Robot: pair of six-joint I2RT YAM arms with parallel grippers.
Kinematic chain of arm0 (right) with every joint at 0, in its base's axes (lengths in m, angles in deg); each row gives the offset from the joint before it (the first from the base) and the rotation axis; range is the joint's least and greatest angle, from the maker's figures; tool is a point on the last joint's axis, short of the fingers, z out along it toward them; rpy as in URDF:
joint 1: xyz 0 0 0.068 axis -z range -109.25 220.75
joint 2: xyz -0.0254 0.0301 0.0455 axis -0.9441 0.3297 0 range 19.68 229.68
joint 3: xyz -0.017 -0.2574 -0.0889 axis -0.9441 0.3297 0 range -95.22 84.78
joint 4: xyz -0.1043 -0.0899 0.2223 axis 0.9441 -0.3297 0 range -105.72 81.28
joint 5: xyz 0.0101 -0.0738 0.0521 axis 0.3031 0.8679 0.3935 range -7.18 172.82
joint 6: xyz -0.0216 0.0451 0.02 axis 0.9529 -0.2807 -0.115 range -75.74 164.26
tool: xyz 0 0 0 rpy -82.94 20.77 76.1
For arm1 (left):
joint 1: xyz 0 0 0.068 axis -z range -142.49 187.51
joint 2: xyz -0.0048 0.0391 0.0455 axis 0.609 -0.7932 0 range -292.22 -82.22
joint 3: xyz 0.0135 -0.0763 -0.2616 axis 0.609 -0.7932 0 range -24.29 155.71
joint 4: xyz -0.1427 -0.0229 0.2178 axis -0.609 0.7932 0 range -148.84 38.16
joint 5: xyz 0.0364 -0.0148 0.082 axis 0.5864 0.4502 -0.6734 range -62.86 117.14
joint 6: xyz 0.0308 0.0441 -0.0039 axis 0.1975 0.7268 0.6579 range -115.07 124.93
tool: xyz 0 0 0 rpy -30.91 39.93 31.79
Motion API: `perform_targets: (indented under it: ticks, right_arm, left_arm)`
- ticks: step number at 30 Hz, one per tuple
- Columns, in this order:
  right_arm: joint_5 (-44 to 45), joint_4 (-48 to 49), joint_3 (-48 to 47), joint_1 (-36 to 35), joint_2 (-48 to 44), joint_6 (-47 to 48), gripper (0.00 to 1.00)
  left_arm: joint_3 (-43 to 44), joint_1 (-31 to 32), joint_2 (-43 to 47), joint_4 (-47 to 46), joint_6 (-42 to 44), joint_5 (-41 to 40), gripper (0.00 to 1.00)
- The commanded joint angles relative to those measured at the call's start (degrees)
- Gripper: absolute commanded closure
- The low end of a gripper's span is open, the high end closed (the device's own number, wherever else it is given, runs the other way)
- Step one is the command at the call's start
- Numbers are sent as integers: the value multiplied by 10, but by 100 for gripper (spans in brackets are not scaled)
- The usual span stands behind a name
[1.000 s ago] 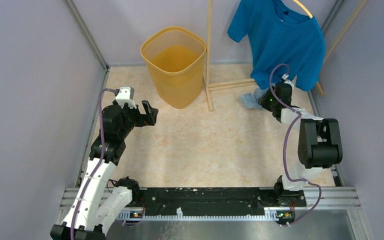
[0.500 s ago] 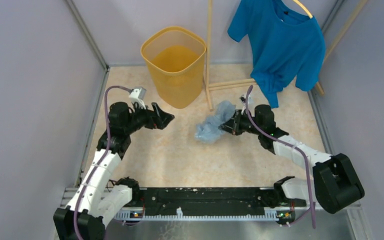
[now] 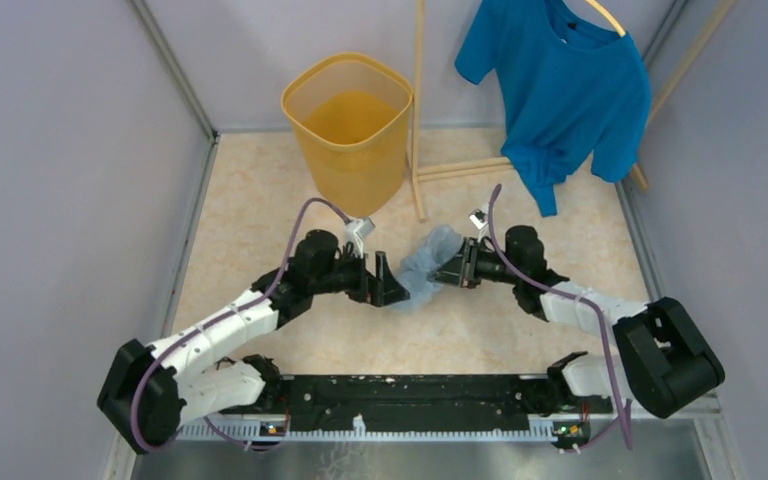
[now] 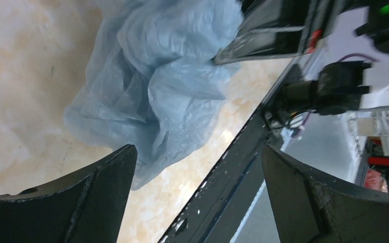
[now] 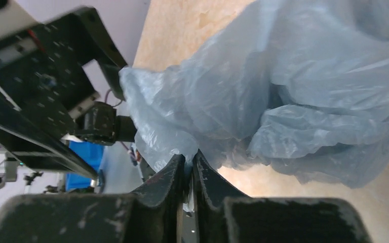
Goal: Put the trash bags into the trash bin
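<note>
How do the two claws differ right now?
The left gripper has its jaws wide apart and holds nothing; the right gripper is pinched shut on the trash bag. The left gripper reaches from the bag's left, the right gripper from its right. Both are black and face the bag.

We see the overhead view lit evenly and softly, with only faint shadows on the pale counter (image 3: 260, 200). The trash bin (image 3: 355, 165) glows where light passes through its walls. In both wrist views the near jaws are dark and blurred. The trash bags (image 4: 152, 86) show crisp creases, while the far background washes out white in places.
</note>
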Motion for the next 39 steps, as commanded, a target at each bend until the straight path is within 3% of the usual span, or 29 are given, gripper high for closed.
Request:
perform_targets:
  ticks: [1, 5, 9, 14, 19, 22, 25, 32, 35, 39]
  right_arm:
    - [-12, 90, 8, -23, 20, -57, 85]
    - [-13, 61, 8, -42, 30, -42, 70]
    - [12, -40, -7, -42, -11, 10, 48]
    - [165, -266, -77, -32, -118, 116, 34]
    - [264, -355, -121, 22, -180, 171, 26]
    - [285, -380, -159, 40, -153, 203, 25]
    - [246, -384, -198, 37, -87, 243, 26]
    - [238, -362, -221, -39, 47, 244, 30]
    - [190, -303, -180, -47, 60, 208, 39]
    - [217, -300, -154, -47, 31, 195, 66]
  left_arm:
    - [22, 60, -37, 37, 22, -132, 1]
    - [60, 90, -98, 72, 35, -200, 1]
    - [80, 90, -165, 74, 26, -200, 5]
    - [77, 89, -182, 79, 24, -247, 25]
    - [80, 90, -180, 86, 23, -255, 53]
    - [78, 90, -175, 84, 20, -254, 63]
    - [78, 89, -171, 85, 17, -248, 66]
    - [75, 90, -157, 91, 12, -250, 84]
    - [76, 89, -131, 98, 11, -266, 95]
    - [75, 90, -63, 122, 10, -345, 100]
